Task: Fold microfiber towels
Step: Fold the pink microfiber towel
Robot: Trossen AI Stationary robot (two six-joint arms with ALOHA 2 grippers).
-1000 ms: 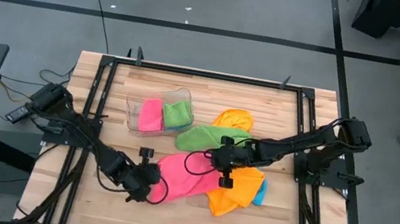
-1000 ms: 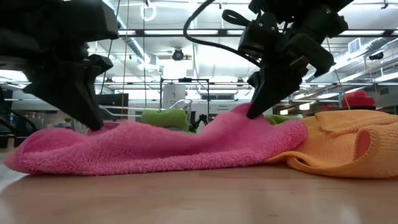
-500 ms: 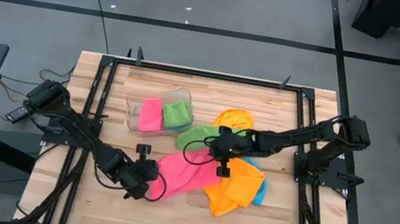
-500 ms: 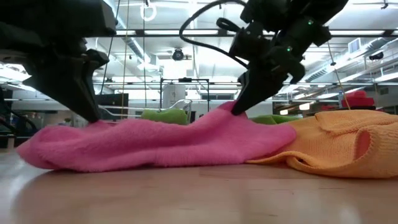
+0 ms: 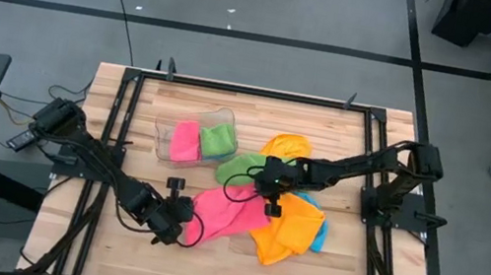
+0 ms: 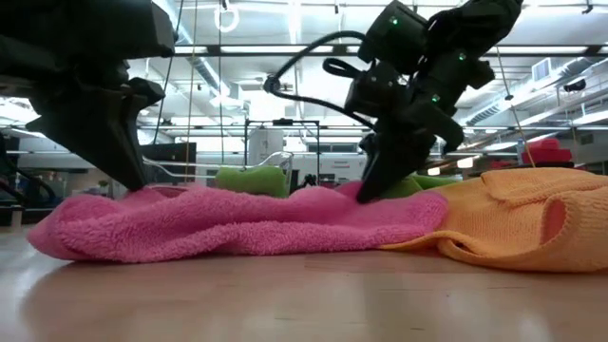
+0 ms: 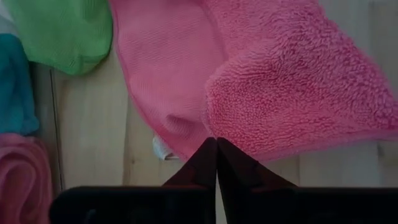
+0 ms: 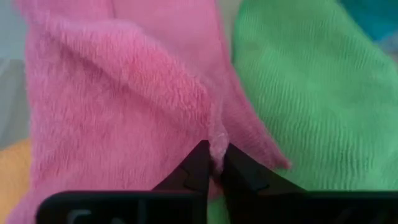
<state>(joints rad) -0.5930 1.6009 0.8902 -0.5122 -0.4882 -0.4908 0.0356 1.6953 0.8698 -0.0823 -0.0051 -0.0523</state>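
Note:
A pink towel [image 5: 231, 213] lies spread and rumpled on the wooden table, between my two grippers. My left gripper [image 5: 182, 231] is shut at its near left end. My right gripper [image 5: 266, 203] is shut at its far right end, beside a green towel [image 5: 242, 167]. The pink towel's right end rests against an orange towel [image 6: 513, 223]. In the low view the pink towel [image 6: 237, 223] lies low on the table. My left gripper pinches the pink towel's folded edge [image 7: 214, 134] between its fingertips, slanting down from the table's left. That end lies on or just above the table. My right gripper pinches a raised ridge of the pink towel [image 8: 217, 140] between its fingertips, slanting down from the table's right; the cloth there stands a little above the rest.
A clear tub [image 5: 165, 139] at the far left centre holds a folded pink and a folded green cloth. A second orange towel [image 5: 286, 146] and a blue one [image 5: 317, 235] lie at the right of the pile. Black rails frame the table.
My right gripper has gone toward the table's left and down with the pink towel's right end. That end, raised in a peak before, now sits lower, and the towel is bunched shorter between the grippers.

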